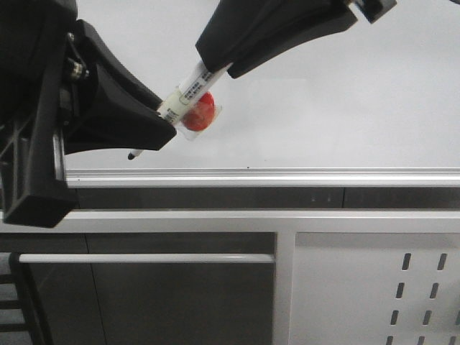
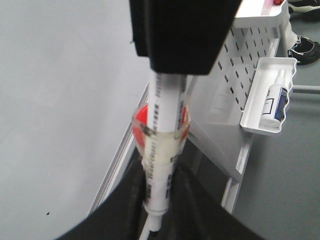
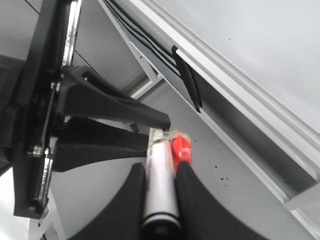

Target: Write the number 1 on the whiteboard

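Sharing one marker [image 1: 188, 92] between two tools right now: right gripper [image 1: 215, 63] pinching the upper barrel, fingers pressed tight on it in its wrist view, and left gripper [image 1: 167, 126] opening round the lower end, fingers hugging both sides of the barrel. Poking out just past the left fingertips, a dark tip [image 1: 134, 154], hanging short of the whiteboard [image 1: 345, 108] behind both tools and just above the silver rail [image 1: 287, 176]. Looking like a handover or a re-grip before writing, judging by the double hold. Showing no number 1 anywhere on the board yet, only bare white and a few specks. Calling next for one tool letting go, then bringing that tip square onto the board and pulling a short downward line. Carrying a red piece [image 1: 201, 113] taped to the barrel just beside the left fingertips. Running along the barrel, fine black print, too small to read. Sitting in a side tray [image 2: 260, 127] well off from the left tool, a spray bottle [image 2: 275, 102] with a blue label, also unreadable.
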Robot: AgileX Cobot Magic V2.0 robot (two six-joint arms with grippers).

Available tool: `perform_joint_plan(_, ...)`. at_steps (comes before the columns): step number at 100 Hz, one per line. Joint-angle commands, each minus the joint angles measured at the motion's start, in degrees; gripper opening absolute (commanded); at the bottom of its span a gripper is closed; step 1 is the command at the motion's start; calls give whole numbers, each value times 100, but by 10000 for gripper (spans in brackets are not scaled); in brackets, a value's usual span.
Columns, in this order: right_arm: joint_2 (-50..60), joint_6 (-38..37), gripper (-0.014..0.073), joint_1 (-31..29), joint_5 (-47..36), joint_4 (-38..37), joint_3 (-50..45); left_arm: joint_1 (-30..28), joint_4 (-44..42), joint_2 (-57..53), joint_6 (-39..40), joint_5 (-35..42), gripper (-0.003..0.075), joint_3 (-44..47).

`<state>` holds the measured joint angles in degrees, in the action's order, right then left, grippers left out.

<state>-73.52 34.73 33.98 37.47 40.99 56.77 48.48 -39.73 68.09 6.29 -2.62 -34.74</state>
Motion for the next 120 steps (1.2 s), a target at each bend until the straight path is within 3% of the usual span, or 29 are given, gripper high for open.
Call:
perform_joint_plan(1,182,52,-76,8,-157,33,213,29,211,-222,52,-223,227,-206)
perform_joint_plan(13,275,52,-76,8,-157,-86,213,29,397,-545,52,-453,461,-206)
perform_joint_plan(17,303,52,-75,8,-157,-141,213,29,487,-660,52,-504,502,-206)
perform_joint_plan(33,514,52,-71,8,-372,-266,174,29,1161,-1289,52,-1219,523,-206)
perform_joint_plan(48,888,52,-71,8,-1029,-290,-218,18,1891,-1832,52,-1448,477,-109)
perform_joint_plan(67,1629,52,-71,34,-2244,-290,-1263,18,2076,-2411,448,-1448,412,196)
perform_joint_plan(81,2127,52,-70,383,-3242,-290,-1998,18,1942,-2633,1195,-1448,404,445)
perform_joint_plan(97,2348,52,-69,1042,-4542,-290,-2649,18,1301,-2692,2001,-1489,328,542)
perform_joint_plan(120,2333,52,-69,1617,-6043,-290,-3397,18,1017,-2692,2149,-1541,202,542)
